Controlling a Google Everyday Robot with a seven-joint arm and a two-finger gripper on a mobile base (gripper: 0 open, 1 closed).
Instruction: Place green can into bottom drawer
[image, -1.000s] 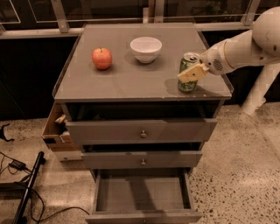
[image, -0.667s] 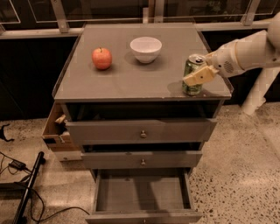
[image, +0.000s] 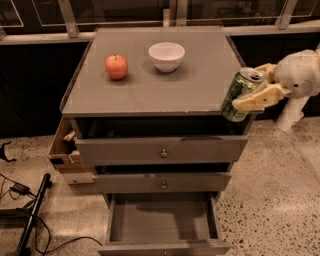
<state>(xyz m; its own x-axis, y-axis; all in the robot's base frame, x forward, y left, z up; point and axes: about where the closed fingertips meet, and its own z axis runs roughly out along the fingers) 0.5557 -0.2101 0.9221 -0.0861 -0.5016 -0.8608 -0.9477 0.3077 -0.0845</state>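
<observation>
The green can (image: 240, 94) is a light-green drink can with a silver top, tilted and held in the air at the cabinet's front right corner. My gripper (image: 252, 92) comes in from the right and is shut on the can, one cream finger (image: 259, 98) across its front. The bottom drawer (image: 163, 220) is pulled out below, a wide shallow grey box, its inside bare. The can is well above the drawer and to its right.
A red apple (image: 116, 66) and a white bowl (image: 166, 56) stand on the grey cabinet top (image: 160, 90). Two upper drawers with round knobs (image: 163, 153) sit slightly out. A cardboard box (image: 64, 150) is at the cabinet's left; cables (image: 30, 220) lie on the floor.
The gripper has lifted the can off the cabinet top and carried it forward and right, past the front right corner. The can is now tilted.
</observation>
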